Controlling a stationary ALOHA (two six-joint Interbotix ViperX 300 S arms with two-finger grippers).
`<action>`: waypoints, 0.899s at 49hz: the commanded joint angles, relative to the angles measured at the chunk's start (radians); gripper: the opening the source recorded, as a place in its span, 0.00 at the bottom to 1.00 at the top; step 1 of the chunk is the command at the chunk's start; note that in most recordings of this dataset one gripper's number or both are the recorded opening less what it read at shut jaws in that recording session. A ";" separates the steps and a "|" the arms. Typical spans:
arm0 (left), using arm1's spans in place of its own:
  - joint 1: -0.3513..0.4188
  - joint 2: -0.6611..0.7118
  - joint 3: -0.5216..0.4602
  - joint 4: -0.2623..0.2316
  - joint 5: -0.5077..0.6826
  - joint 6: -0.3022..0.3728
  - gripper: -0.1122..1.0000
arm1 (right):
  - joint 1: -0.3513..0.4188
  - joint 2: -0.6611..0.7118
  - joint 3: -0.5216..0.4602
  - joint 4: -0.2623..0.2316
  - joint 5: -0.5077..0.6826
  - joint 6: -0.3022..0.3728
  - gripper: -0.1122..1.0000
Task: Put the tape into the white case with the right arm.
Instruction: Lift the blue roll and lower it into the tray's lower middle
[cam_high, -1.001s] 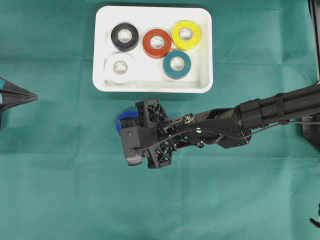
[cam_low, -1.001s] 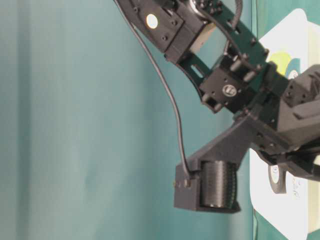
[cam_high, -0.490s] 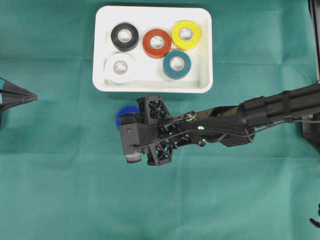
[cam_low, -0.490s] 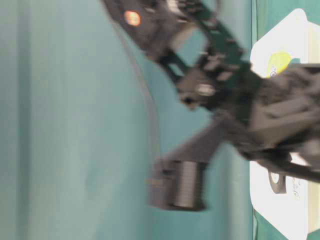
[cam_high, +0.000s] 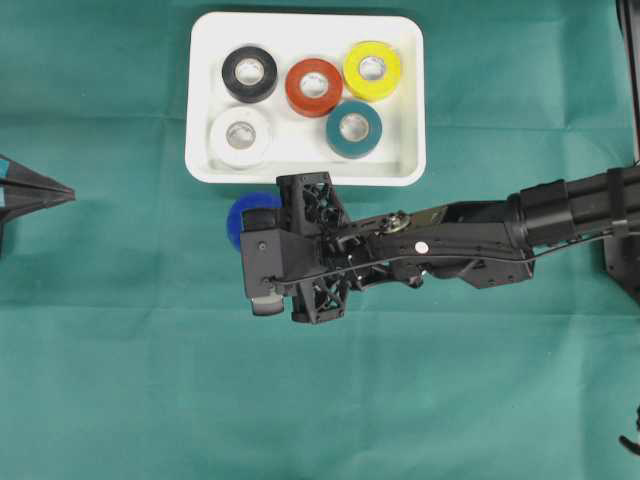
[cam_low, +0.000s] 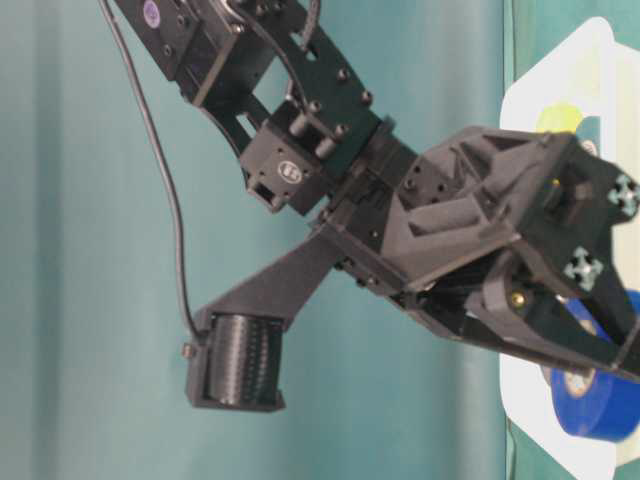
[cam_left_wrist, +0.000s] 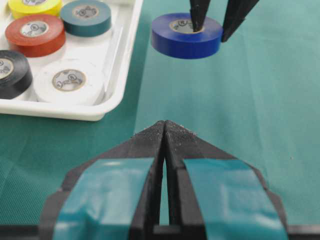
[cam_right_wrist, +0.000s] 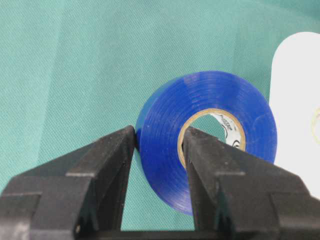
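Pinching blue tape (cam_right_wrist: 170, 150) wall, right end effector (cam_right_wrist: 159, 145), beside white case (cam_high: 410, 120)

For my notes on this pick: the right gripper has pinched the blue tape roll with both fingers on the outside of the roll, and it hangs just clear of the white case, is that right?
Not quite. The right gripper pinches the blue tape roll through its wall: one finger sits in the core hole, the other outside, as the right wrist view shows. The roll does hang just outside the white case.
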 joint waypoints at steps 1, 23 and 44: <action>0.002 0.008 -0.011 0.000 -0.005 0.002 0.10 | -0.029 -0.044 -0.017 0.000 0.012 0.003 0.13; 0.002 0.008 -0.011 0.000 -0.005 0.002 0.10 | -0.198 -0.054 -0.011 -0.002 0.006 0.002 0.13; 0.002 0.008 -0.011 0.000 -0.005 0.002 0.10 | -0.249 -0.075 0.072 -0.003 0.000 0.003 0.13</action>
